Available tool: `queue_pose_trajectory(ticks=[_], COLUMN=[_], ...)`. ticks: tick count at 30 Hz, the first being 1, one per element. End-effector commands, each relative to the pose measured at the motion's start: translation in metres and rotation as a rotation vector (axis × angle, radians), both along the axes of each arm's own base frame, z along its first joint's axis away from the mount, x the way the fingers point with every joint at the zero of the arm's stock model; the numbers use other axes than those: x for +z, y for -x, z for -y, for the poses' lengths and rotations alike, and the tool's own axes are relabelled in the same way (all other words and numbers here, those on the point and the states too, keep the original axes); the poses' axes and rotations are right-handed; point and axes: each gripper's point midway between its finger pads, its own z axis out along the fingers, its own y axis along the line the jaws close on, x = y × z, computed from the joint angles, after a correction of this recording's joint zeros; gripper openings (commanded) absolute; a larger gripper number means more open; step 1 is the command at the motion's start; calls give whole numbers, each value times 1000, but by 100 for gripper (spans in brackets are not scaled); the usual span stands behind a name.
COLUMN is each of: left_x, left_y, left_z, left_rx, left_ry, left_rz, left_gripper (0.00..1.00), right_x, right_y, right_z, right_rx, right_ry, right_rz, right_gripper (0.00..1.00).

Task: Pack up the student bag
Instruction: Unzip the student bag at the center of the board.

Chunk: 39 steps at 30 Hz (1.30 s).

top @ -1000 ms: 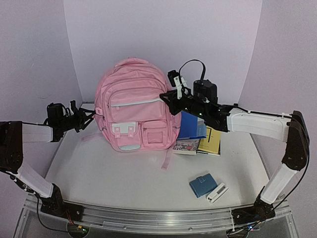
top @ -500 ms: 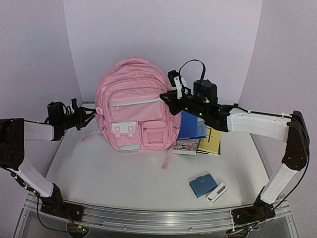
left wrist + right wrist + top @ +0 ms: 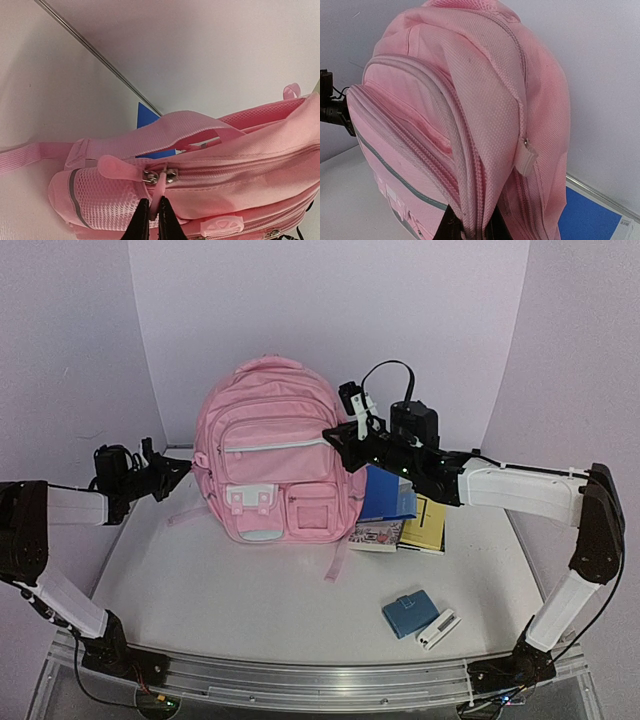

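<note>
Clamping left tool (image 3: pixel 154 206) on soft pink zipper pull (image 3: pixel 162 189), right tool (image 3: pixel 471 225) on side of large light-pink fabric backpack (image 3: pixel 270 430), risked slipping off under a hard tug.

Soft, even light with a lilac cast fills every view, leaving only faint shadows on the counter (image 3: pixel 250 590) around the backpack (image 3: pixel 270 440). The overhead view is sharp, though the lens bows the counter's near edge. In the wrist views the left claw (image 3: pixel 152 214) and right claw (image 3: pixel 472 227) look dark and slightly blurred.
</note>
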Motion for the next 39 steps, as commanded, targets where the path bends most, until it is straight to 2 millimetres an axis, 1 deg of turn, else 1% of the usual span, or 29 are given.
queue_pose_trajectory(ticks=[1, 4, 6, 12, 17, 24, 26, 29, 35, 39], left_x=[19, 27, 36, 70, 96, 130, 145, 158, 179, 202], left_y=[4, 8, 12, 26, 35, 46, 52, 58, 68, 74], left_z=[-1, -1, -1, 4, 10, 27, 39, 50, 75, 83], left_rx=[10, 6, 2, -37, -81, -202, -242, -287, -364, -389], left_ry=[-29, -49, -57, -78, -86, -78, -99, -119, -134, -134], left_rz=[72, 95, 118, 186, 205, 202, 226, 237, 254, 296], left_gripper=[0, 0, 0, 0, 0, 0, 0, 0, 0, 0], right_x=[84, 83, 83, 78, 75, 68, 66, 65, 63, 62], right_y=[7, 7, 8, 9, 10, 10, 10, 10, 13, 13], right_z=[8, 10, 11, 13, 15, 10, 9, 6, -7, -15], right_rx=[-4, -6, -8, -13, -11, 0, 3, 4, 6, 6], right_ry=[-164, -161, -156, -117, -80, -38, -31, -18, 14, 30], right_rz=[164, 163, 163, 154, 148, 128, 124, 122, 131, 136], right_gripper=[0, 0, 0, 0, 0, 0, 0, 0, 0, 0])
